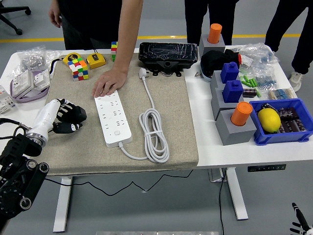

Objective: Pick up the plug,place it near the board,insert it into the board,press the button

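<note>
White power strip lying lengthwise away from robot, plug at far end, left hand curled empty

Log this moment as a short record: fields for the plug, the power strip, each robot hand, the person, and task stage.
plug: white plug lying on the beige mat, far of the coiled white cable, ungrasped
board: white power strip flat on the mat
left robot hand: over the mat's left edge, holding nothing, apart from the strip
right robot hand: only fingertips at the bottom right corner
person: hand pressing the strip's far end
stage: plug not yet picked up
</note>
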{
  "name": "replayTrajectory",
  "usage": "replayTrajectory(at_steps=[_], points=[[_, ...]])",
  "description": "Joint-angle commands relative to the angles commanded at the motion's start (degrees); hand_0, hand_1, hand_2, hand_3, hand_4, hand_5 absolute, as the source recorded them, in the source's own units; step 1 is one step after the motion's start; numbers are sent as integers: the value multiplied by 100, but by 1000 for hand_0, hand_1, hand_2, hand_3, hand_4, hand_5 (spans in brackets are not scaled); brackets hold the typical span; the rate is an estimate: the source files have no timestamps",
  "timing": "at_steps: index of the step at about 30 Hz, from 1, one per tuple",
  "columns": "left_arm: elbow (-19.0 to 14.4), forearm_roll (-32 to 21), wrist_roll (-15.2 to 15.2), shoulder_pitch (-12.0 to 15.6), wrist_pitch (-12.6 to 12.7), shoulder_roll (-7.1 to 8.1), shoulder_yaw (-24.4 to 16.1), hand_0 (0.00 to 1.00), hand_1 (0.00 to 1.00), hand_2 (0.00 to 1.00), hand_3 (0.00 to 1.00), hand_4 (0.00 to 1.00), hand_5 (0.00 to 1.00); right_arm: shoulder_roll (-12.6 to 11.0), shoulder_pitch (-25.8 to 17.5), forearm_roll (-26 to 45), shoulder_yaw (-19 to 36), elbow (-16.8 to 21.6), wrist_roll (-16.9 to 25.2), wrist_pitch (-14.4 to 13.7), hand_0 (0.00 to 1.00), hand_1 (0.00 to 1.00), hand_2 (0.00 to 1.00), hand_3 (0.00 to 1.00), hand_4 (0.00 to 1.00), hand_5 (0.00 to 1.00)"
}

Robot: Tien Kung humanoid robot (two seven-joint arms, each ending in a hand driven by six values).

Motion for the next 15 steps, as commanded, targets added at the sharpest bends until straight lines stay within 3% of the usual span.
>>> replayTrajectory(at_steps=[15], points=[[-953, 1, 119, -2, -11, 53, 207, 316, 458, 460, 535, 800, 2, 6, 8, 5, 4, 0, 8, -33, 821, 804, 798, 832, 998, 998]])
